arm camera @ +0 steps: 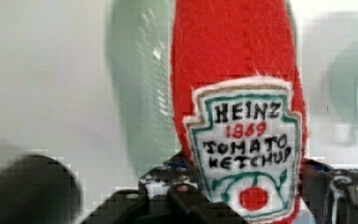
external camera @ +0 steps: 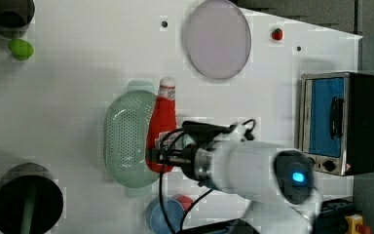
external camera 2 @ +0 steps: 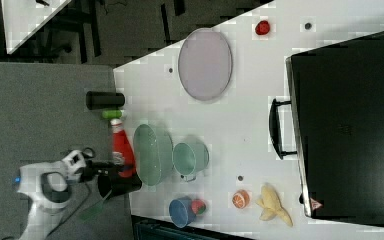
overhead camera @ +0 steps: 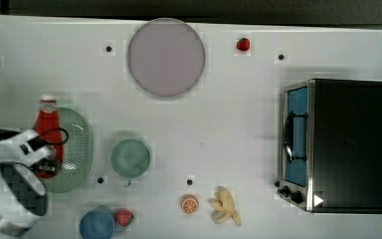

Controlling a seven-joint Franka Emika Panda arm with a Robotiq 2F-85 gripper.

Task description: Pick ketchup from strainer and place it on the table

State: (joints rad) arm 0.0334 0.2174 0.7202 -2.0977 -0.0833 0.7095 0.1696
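The ketchup [overhead camera: 46, 124] is a red bottle with a white cap. In the top view it lies over the left rim of the pale green strainer [overhead camera: 77, 149]. My gripper [overhead camera: 47, 164] is shut on the bottle's base end. In the left view the ketchup [external camera: 161, 124] stands out along the left view's right side of the strainer [external camera: 124, 141], with the gripper [external camera: 158, 155] at its bottom. The wrist view has the ketchup [arm camera: 233, 79] and its white label close up, held between dark fingers [arm camera: 182, 196]. The white table [overhead camera: 229, 124] spreads around.
A round green cup [overhead camera: 130, 158] sits just right of the strainer in the top view. A blue cup [overhead camera: 97, 225] and a strawberry [overhead camera: 124, 217] lie near the front edge. A purple plate [overhead camera: 165, 57], an orange half [overhead camera: 189, 204], a banana [overhead camera: 225, 205] and a toaster oven [overhead camera: 345, 144] stand farther right.
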